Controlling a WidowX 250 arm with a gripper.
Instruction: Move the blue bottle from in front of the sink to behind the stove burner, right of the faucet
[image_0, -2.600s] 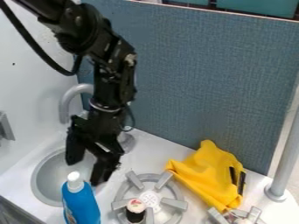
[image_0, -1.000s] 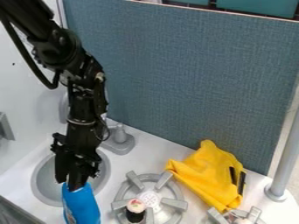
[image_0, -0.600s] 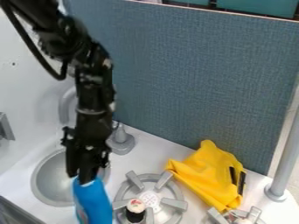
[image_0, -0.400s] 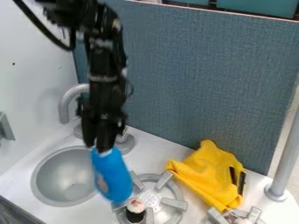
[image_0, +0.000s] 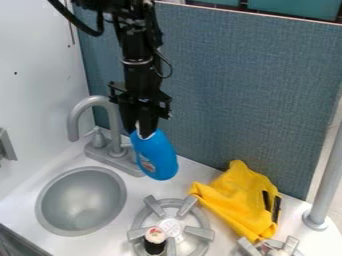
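So the blue bottle (image_0: 155, 155) had gone from 7 o'clock in my view up to near the centre, away from the sink's (image_0: 73, 195) front edge. My gripper (image_0: 142, 130) was closed on its top, snug, with the bottle tilted in mid-air. Pickup looked done; it just hadn't been set down. From the bottle, the burner (image_0: 199, 232) sat around 6 o'clock, the yellow cloth (image_0: 234, 197) at 4, unmoved.

Bottle lifted clear
The gripper (image_0: 144, 131) now holds the blue bottle (image_0: 155, 156) by its top, raised from beside the sink (image_0: 81, 201) and tilted in mid-air.
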